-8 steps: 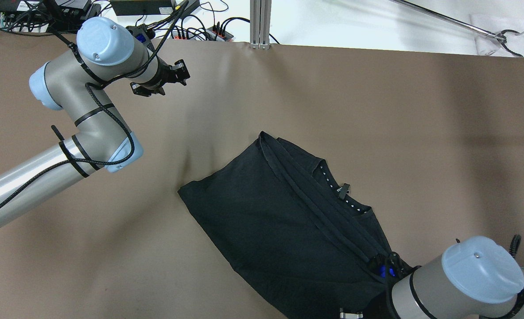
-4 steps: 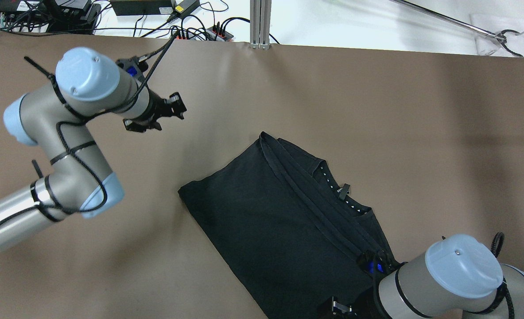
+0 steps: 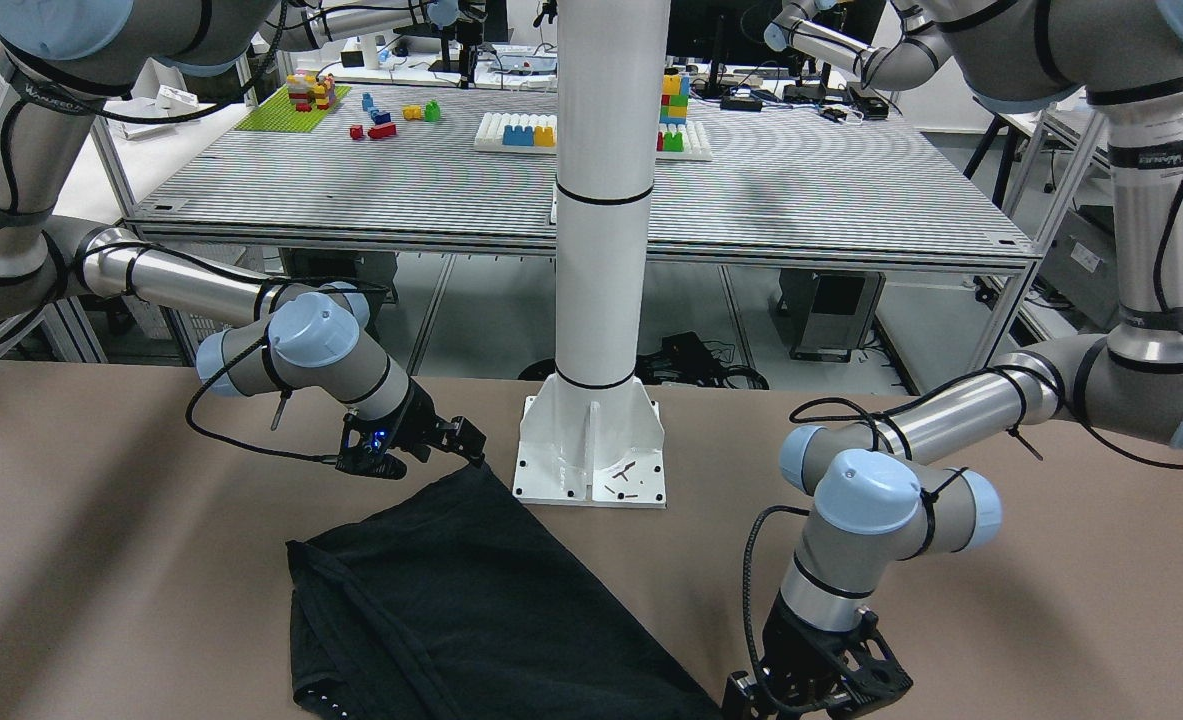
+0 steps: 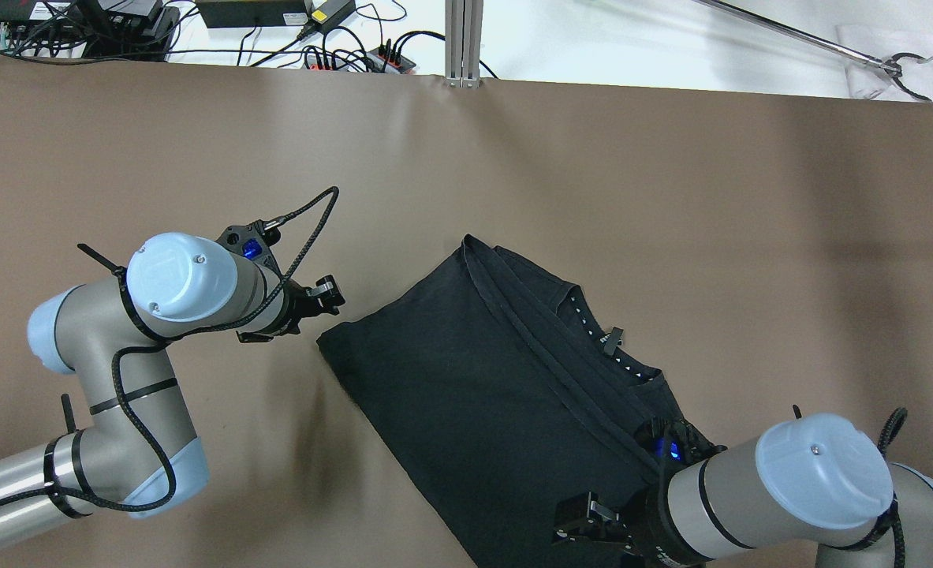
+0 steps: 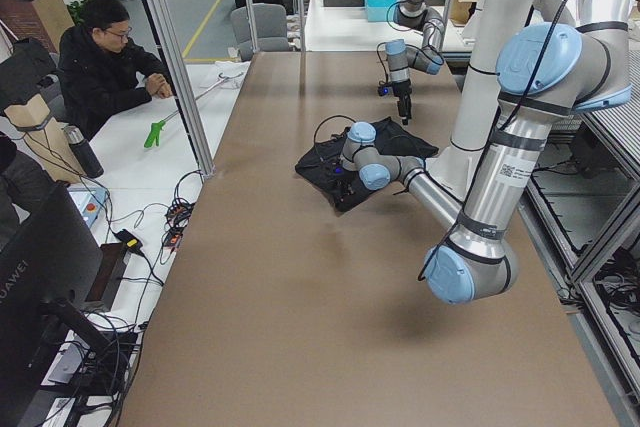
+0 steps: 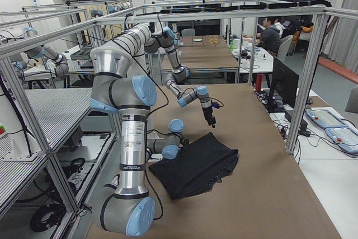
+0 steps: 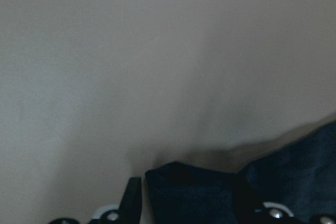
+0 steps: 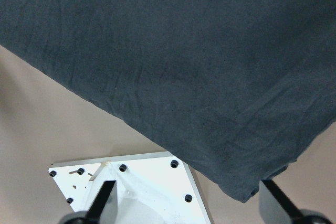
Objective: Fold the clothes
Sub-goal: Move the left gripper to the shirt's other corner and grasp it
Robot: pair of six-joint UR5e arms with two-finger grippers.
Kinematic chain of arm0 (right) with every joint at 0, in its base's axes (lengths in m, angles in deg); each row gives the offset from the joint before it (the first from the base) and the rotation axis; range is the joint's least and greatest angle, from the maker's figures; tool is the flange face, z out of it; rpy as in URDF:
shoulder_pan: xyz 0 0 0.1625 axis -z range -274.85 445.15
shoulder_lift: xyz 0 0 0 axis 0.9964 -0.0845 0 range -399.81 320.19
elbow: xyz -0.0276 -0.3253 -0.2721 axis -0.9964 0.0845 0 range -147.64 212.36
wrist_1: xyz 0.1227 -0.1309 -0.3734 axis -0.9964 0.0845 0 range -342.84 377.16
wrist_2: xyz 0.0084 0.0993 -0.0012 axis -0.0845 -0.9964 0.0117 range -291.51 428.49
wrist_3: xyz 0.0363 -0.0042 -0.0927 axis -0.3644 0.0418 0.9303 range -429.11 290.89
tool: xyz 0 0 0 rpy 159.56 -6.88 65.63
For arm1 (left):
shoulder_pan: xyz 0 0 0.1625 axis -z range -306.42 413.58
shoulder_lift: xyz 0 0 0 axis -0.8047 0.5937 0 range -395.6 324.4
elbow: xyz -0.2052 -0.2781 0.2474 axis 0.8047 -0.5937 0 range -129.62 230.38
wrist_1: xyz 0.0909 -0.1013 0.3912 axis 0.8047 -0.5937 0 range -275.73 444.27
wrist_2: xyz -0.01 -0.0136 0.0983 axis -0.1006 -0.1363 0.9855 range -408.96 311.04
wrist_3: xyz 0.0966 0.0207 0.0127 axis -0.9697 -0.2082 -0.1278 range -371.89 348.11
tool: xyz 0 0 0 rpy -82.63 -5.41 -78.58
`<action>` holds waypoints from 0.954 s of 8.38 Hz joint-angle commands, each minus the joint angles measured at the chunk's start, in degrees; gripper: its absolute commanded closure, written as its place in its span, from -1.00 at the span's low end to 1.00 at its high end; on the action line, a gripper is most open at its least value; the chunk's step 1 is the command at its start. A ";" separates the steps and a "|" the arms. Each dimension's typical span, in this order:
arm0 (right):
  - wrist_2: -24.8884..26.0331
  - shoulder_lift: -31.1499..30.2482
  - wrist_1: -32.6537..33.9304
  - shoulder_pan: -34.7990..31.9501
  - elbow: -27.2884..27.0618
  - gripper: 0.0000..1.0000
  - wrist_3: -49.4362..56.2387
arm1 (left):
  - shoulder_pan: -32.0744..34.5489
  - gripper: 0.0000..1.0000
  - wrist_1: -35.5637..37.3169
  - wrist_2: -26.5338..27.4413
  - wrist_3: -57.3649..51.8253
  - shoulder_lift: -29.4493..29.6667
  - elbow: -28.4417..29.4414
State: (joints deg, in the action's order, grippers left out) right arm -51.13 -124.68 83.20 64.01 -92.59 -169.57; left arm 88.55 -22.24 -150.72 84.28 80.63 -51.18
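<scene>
Judging from its wrinkles and flat drape, the plain black thin fabric piece (image 4: pixel 466 394) is probably light, limp and apt to slide on the brown counter (image 4: pixel 671 197). Its corners and hemmed edges look like the surest places to pinch. It lies flat, spreading away from the white pillar base (image 3: pixel 591 455), with one corner just beside that base. The right hand (image 3: pixel 466 445) hovers by that corner, fingers apart and holding nothing. The left hand (image 4: pixel 330 296) is at the far end of the edge that starts beside the base. Its fingers are spread, with the cloth's tip below them.
</scene>
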 commanded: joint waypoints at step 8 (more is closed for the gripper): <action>1.05 0.05 0.05 -0.48 -0.03 -0.90 0.00 | -1.48 -0.32 -7.14 1.39 0.86 1.82 8.75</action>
State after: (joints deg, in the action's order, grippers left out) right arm -50.08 -124.63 83.21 63.58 -92.70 -169.55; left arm 87.18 -29.37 -149.48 85.13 83.66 -41.92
